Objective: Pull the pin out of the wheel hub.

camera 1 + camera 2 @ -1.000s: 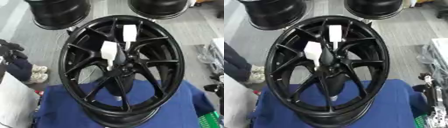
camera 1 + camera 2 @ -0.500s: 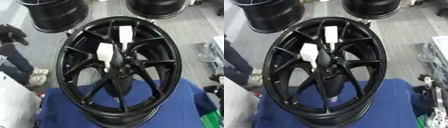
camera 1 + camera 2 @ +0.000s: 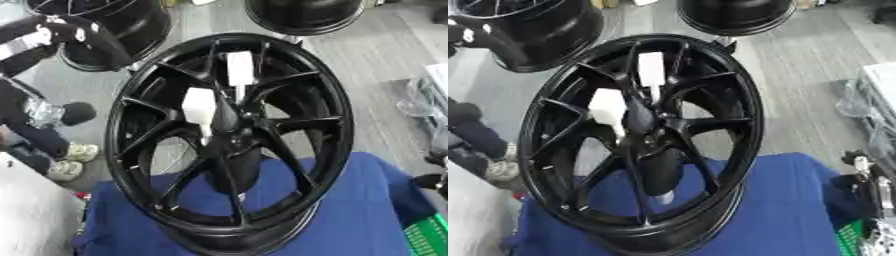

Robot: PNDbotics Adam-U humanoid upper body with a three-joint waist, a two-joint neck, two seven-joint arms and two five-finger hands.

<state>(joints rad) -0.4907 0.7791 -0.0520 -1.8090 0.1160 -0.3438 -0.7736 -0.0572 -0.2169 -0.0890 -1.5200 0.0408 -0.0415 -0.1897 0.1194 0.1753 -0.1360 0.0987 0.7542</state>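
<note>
Now the glossy black wheel hub [image 3: 229,145] (curved, thin spokes) stands tilted on the blue cloth [image 3: 367,210], white tags [image 3: 199,107] on its spokes. Right hand [image 3: 870,186] beside it; fingers I cannot tell.

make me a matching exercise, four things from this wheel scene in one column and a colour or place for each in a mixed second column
Things:
1. wheel hub
2. cloth
3. tags on the spokes
4. robot hand

Descriptions:
a. white
b. blue, spread under the wheel
c. at the right edge, apart from the wheel
d. black, standing tilted in the middle

Pairs: 1-d, 2-b, 3-a, 4-c
</note>
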